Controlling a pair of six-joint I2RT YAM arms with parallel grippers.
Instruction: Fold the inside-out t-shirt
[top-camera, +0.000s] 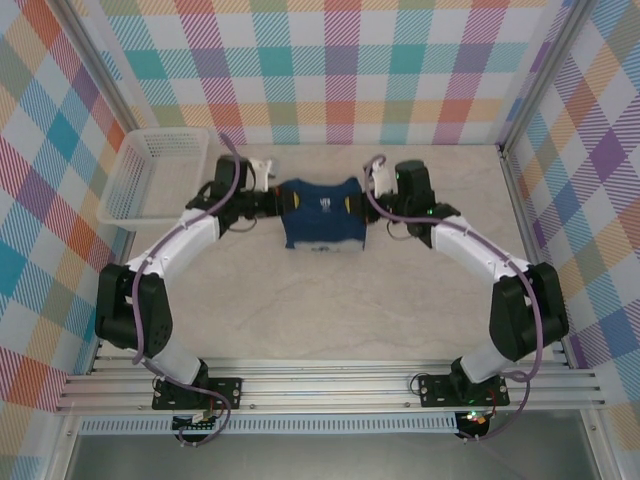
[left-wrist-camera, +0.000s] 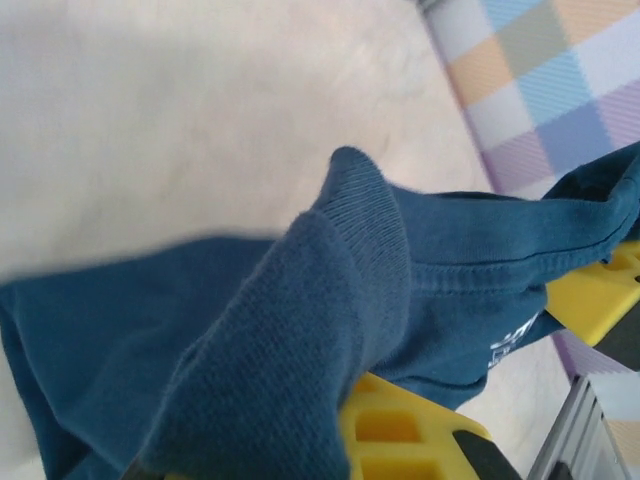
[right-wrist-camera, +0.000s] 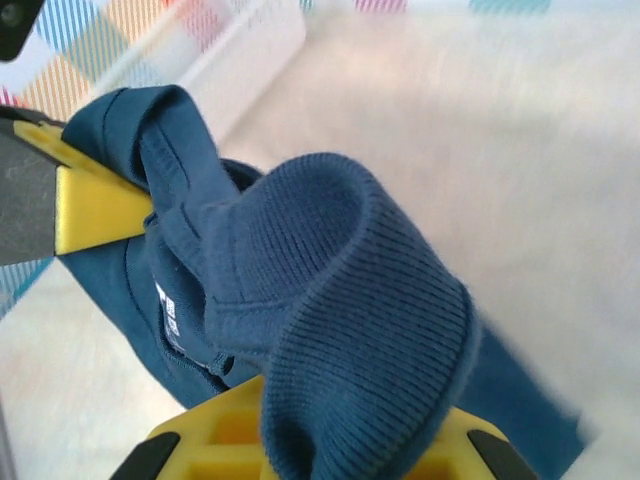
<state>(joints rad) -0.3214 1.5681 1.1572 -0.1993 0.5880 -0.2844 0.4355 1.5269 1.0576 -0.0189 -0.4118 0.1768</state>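
Observation:
The dark navy inside-out t-shirt hangs bunched between my two grippers at the back middle of the table, its lower part resting on the tabletop. My left gripper is shut on the shirt's left edge, and my right gripper is shut on its right edge. In the left wrist view a ribbed fold of the t-shirt drapes over my yellow finger. In the right wrist view a ribbed cuff of the t-shirt covers my yellow fingers. A white printed label shows on the fabric.
A white mesh basket stands at the back left, close to the left arm's elbow. Checked walls enclose the table on three sides. The beige tabletop lies bare in front of the shirt.

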